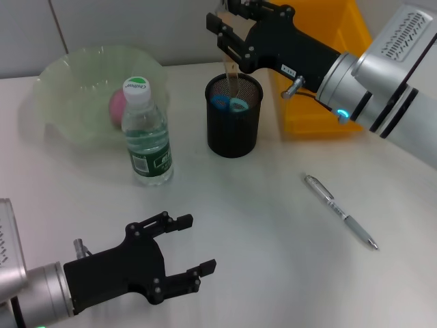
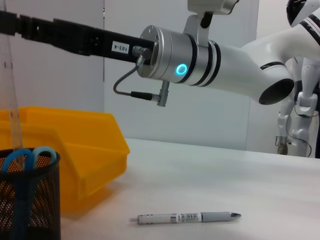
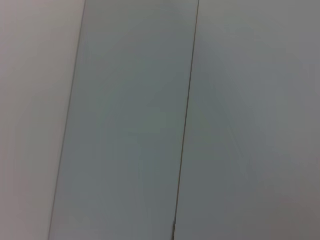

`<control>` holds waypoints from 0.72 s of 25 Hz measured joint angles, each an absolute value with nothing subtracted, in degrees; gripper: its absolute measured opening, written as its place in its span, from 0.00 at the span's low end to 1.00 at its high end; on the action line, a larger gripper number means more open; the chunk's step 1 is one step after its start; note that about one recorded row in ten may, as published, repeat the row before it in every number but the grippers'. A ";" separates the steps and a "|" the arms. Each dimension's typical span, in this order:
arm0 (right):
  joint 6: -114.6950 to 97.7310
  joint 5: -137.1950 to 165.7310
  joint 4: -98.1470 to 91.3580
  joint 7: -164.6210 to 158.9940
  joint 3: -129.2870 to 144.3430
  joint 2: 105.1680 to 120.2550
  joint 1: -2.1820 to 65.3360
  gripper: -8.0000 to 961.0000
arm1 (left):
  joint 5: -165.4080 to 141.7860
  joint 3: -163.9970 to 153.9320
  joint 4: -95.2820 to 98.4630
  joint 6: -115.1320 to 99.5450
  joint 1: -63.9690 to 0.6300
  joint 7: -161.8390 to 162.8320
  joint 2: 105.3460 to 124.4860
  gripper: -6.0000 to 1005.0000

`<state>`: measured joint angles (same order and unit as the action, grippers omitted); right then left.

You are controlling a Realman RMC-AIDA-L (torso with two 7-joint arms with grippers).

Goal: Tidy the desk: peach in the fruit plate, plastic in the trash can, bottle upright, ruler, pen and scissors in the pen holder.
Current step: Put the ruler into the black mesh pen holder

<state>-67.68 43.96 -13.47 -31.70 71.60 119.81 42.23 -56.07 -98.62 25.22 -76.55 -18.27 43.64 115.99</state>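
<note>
My right gripper [image 1: 224, 37] hovers just above the black mesh pen holder [image 1: 233, 130] [image 2: 30, 200]. A pale ruler [image 1: 232, 78] [image 2: 11, 95] rises from the holder up to it. Blue-handled scissors [image 1: 229, 104] [image 2: 27, 157] stand in the holder. The silver pen [image 1: 339, 210] [image 2: 187, 217] lies flat on the table to the right. A pink peach [image 1: 117, 106] rests in the green fruit plate [image 1: 68, 68]. The water bottle [image 1: 145, 137] stands upright in front of it. My left gripper [image 1: 188, 246] is open and empty at the near left. Plastic is in view.
A yellow bin [image 1: 321, 102] [image 2: 75, 145] sits behind and right of the holder, under my right arm [image 2: 190, 65]. The right wrist view shows only wall panels. White table surface lies between my left gripper and the pen.
</note>
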 joint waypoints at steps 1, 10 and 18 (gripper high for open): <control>-67.69 43.99 -13.42 -31.67 71.65 119.84 42.10 0.44 | -56.07 -98.61 25.22 -76.55 -18.28 43.62 116.01 0.79; -68.77 43.66 -13.90 -31.79 71.55 119.88 40.41 0.53 | -56.07 -98.29 25.22 -76.55 -18.23 43.59 116.02 0.79; -71.06 42.82 -18.88 -38.28 71.32 119.54 37.32 0.77 | -56.07 -97.03 25.22 -76.99 -17.28 42.91 115.96 0.80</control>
